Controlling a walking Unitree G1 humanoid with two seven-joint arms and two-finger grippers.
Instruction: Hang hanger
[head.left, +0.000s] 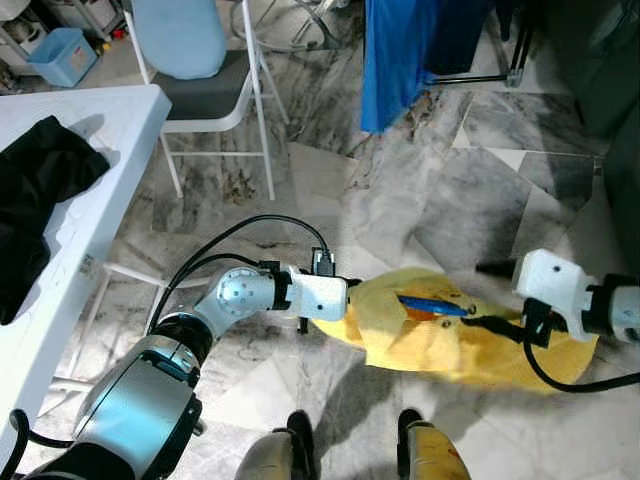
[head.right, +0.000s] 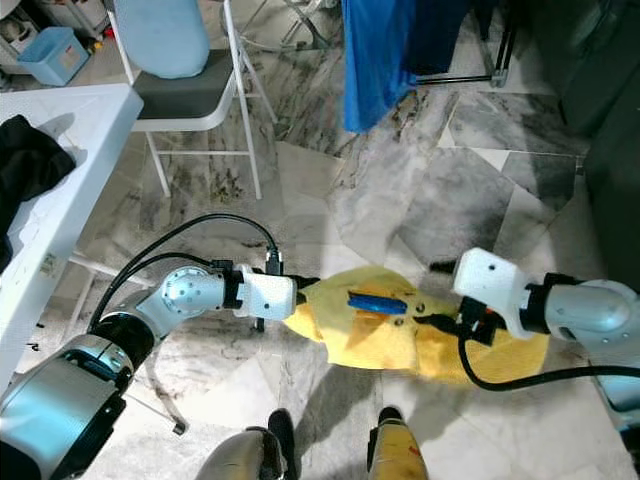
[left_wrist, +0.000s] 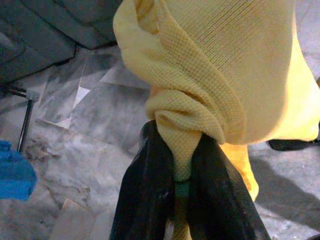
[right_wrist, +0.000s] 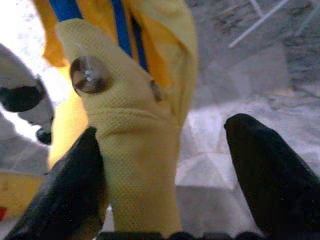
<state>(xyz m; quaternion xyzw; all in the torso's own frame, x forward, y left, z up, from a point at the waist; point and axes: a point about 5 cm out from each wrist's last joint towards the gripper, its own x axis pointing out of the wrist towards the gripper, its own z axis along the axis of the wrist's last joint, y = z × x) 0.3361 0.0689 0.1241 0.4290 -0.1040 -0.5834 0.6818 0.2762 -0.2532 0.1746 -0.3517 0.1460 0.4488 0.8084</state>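
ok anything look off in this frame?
Yes. The yellow shirt sags bunched between both grippers, with the blue hanger lying loosely in its collar. The left gripper pinches a twisted wad of cloth; the right gripper is open around the buttoned placket.

I see the shirt (head.left: 470, 335) between my grippers, hanger (head.left: 432, 306) inside, table (head.left: 90, 200) left, chair (head.left: 205, 80) beyond.

Blue hanger (head.left: 432, 306), prob. inside yellow shirt (head.left: 470, 345)

Yellow garment (left_wrist: 210, 75): matt waffle-knit cloth, shiny metal snap (right_wrist: 90, 75). Blue hanger (head.left: 432, 306): smooth plastic. Floor (head.left: 400, 190): glossy veined marble.
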